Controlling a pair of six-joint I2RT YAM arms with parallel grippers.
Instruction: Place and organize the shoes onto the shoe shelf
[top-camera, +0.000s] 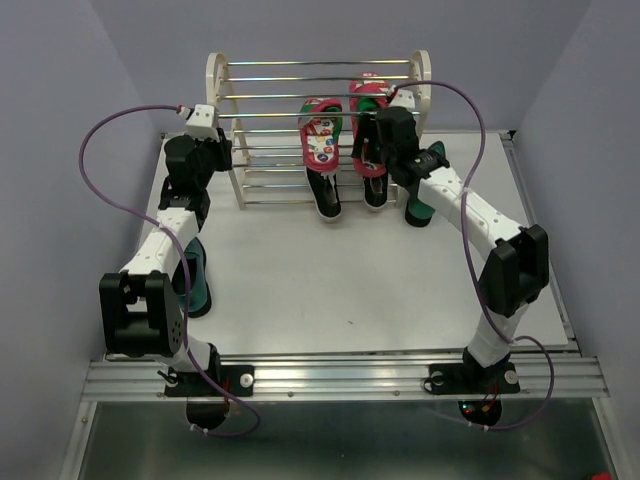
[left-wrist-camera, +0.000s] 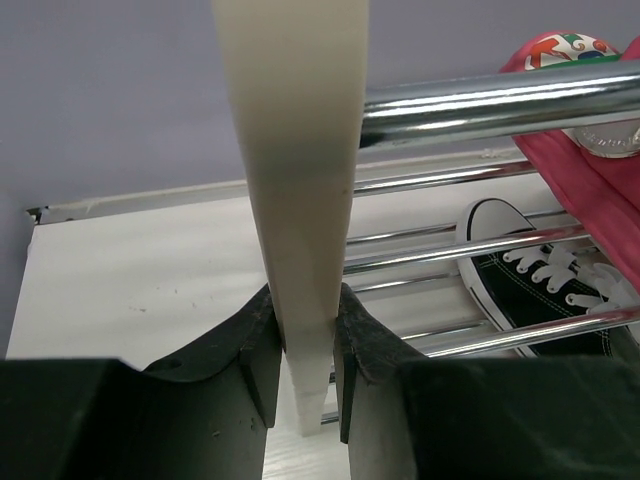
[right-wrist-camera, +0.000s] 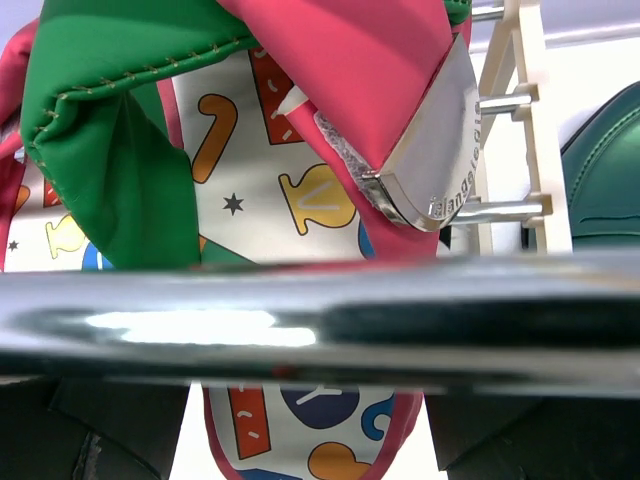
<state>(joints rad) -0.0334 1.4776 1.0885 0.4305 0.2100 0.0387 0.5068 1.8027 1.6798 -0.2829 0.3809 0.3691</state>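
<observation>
1. Clamped with the left gripper (left-wrist-camera: 305, 345) onto the left arched side panel of the shoe shelf (top-camera: 217, 75), pads pressed flat against both faces of the cream board.
2. Spread wide at the right gripper (right-wrist-camera: 312, 435), either side of the heel end of the held-up flip-flop (right-wrist-camera: 300, 180) on the shelf's right half; impossible to tell whether squeezed or only bracketed.
3. Reaching with the left arm from the near table edge to the shelf's left end, elbow bent.
4. Stretched with the right arm toward the shelf's front right, wrist close against the rods, one shiny metal rod (right-wrist-camera: 320, 330) right across its camera.
5. Lying over the shelf's rods just left of that one: second flip-flop (top-camera: 321, 130).
6. Resting on the shelf's low rods beneath the flip-flops: two black sneakers (top-camera: 325, 195), heels outward.
7. Off the shelf, on the white table (top-camera: 330, 280): right dress shoe (top-camera: 420, 205) just beside the shelf's right panel; left dress shoe (top-camera: 195, 280) well in front of its left end.
8. Behind and beside the shelf: plain lilac-grey walls (top-camera: 320, 30).
</observation>
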